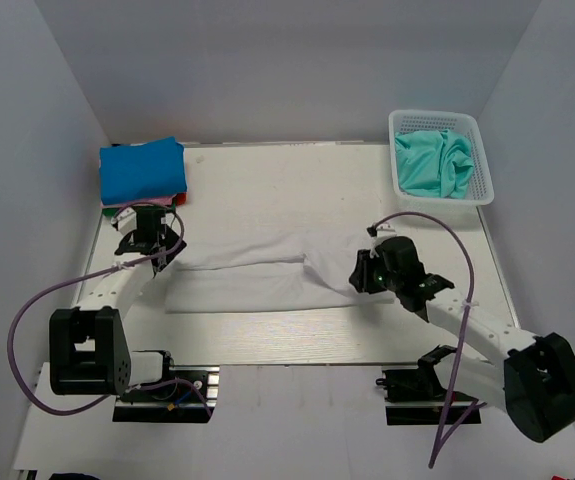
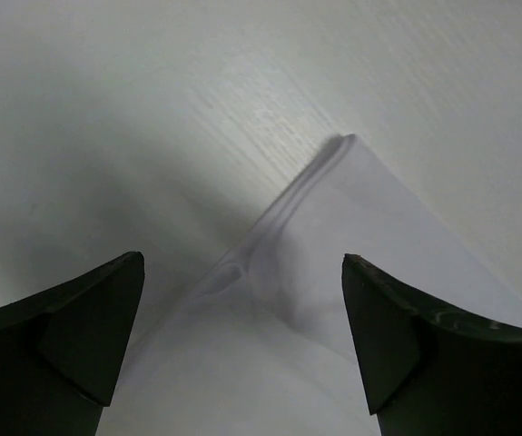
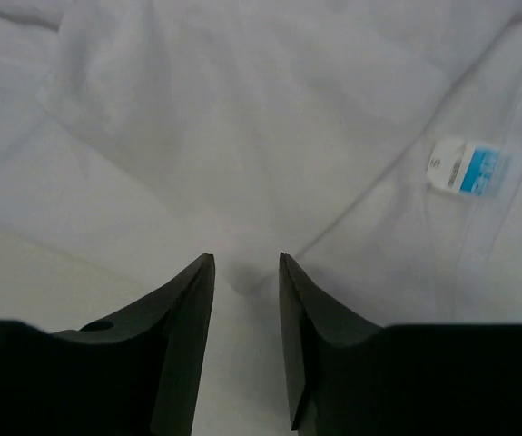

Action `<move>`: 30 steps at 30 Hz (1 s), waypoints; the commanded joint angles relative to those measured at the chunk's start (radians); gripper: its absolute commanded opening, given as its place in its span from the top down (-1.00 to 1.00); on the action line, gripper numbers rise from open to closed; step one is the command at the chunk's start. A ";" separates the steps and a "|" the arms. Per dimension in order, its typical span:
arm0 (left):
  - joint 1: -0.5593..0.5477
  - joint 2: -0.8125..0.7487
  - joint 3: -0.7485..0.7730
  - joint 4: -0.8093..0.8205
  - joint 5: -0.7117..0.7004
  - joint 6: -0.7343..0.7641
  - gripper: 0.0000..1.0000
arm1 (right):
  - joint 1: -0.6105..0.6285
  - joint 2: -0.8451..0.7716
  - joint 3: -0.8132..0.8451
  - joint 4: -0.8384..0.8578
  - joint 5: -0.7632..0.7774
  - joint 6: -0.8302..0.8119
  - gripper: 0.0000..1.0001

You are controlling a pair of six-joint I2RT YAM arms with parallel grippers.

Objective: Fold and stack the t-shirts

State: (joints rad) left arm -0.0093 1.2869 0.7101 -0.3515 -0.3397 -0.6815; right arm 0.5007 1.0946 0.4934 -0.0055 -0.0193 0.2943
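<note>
A white t-shirt (image 1: 257, 270) lies flat and partly folded across the middle of the table. My left gripper (image 1: 167, 255) is open over its left end. In the left wrist view the shirt's corner (image 2: 360, 236) lies between and below the spread fingers of the left gripper (image 2: 242, 263). My right gripper (image 1: 357, 272) is at the shirt's right end. In the right wrist view the right gripper (image 3: 245, 259) has its jaws partly open above the white cloth (image 3: 242, 109), with nothing between them. A blue and white label (image 3: 467, 170) shows on the shirt.
A folded blue t-shirt (image 1: 143, 170) tops a stack at the back left, with red and green edges (image 1: 117, 212) under it. A white lattice basket (image 1: 487, 165) at the back right holds a crumpled teal t-shirt (image 1: 434, 160).
</note>
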 commanded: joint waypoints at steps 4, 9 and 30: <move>0.005 -0.054 0.160 -0.257 -0.107 -0.191 -1.00 | 0.021 -0.174 0.010 -0.159 -0.016 0.025 -0.81; -0.006 -0.069 0.169 -0.045 0.146 -0.078 -1.00 | 0.021 -0.141 0.042 -0.035 -0.062 0.034 -0.81; -0.034 0.195 -0.046 -0.061 0.248 -0.076 -1.00 | -0.039 0.649 0.442 -0.220 0.196 0.189 -0.81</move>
State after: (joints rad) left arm -0.0429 1.4857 0.7403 -0.2817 -0.0505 -0.7338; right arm 0.4923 1.6390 0.8806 -0.1326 0.1276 0.4839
